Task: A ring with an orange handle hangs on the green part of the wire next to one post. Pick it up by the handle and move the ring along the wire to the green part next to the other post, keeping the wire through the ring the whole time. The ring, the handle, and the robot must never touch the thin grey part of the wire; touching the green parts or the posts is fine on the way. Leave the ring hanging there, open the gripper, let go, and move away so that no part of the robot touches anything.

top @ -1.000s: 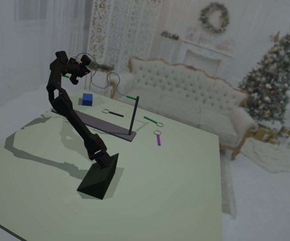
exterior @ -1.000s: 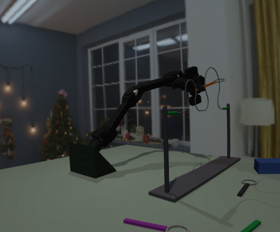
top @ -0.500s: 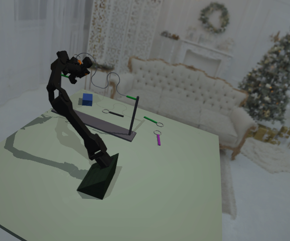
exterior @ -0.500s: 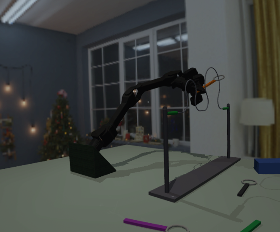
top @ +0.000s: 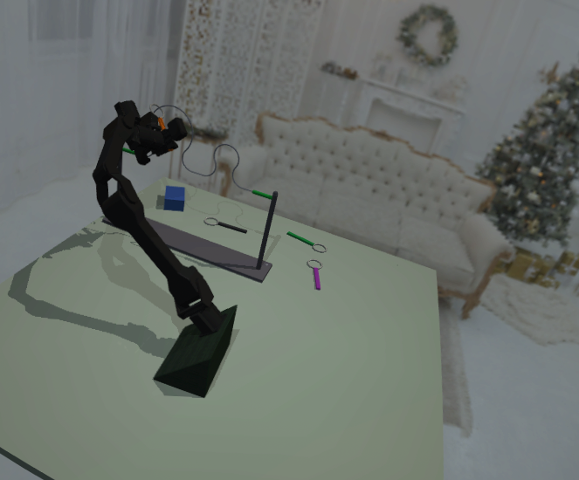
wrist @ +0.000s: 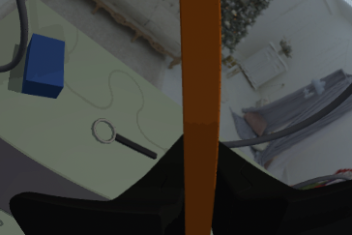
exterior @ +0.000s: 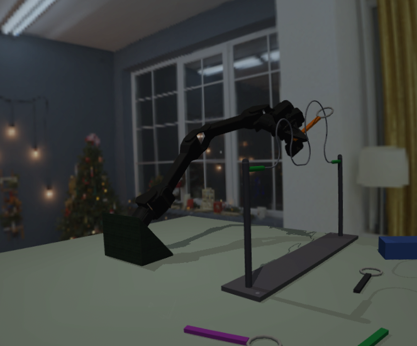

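My gripper (exterior: 300, 131) is shut on the orange handle (exterior: 311, 123), high above the dark base (exterior: 290, 262). The handle points up and away, and its ring (exterior: 324, 112) circles the thin grey wire (exterior: 326, 137) near the top of a loop. In the wrist view the orange handle (wrist: 199, 87) runs straight up from between my fingers; the ring is out of that view. The green wire ends sit by the near post (exterior: 256, 168) and the far post (exterior: 335, 161). In the top view the gripper (top: 161, 134) and handle (top: 161, 123) are above the far-left end of the base.
A blue block (exterior: 402, 247) lies beyond the base. Spare rings lie on the table: a black-handled one (exterior: 365, 279), a purple-handled one (exterior: 219, 334) and a green-handled one (exterior: 373, 336). The two posts (exterior: 246, 223) (exterior: 339, 195) stand on the base.
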`<state>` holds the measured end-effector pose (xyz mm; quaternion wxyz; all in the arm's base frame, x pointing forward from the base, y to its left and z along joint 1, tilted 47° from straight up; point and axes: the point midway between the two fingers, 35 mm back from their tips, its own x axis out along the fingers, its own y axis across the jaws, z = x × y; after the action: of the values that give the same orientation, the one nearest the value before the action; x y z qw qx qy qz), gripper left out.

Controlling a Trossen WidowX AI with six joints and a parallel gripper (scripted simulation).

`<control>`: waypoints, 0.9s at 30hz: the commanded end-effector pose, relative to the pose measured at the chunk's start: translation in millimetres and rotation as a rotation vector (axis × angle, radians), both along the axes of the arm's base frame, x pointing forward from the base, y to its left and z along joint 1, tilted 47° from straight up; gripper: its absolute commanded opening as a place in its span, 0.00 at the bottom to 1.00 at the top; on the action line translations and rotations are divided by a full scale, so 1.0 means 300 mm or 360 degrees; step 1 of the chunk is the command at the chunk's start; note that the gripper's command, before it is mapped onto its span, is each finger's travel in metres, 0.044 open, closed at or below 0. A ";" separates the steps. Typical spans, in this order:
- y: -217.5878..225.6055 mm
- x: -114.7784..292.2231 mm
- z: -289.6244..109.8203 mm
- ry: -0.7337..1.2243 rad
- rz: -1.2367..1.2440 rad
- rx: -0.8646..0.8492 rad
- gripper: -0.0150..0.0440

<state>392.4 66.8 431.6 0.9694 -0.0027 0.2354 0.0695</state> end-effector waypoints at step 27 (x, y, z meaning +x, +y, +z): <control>0.041 -0.009 0.018 -0.0005 -0.0032 0.0611 0.00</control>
<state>393.1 78.9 432.5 0.9559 0.1624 0.2237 0.0994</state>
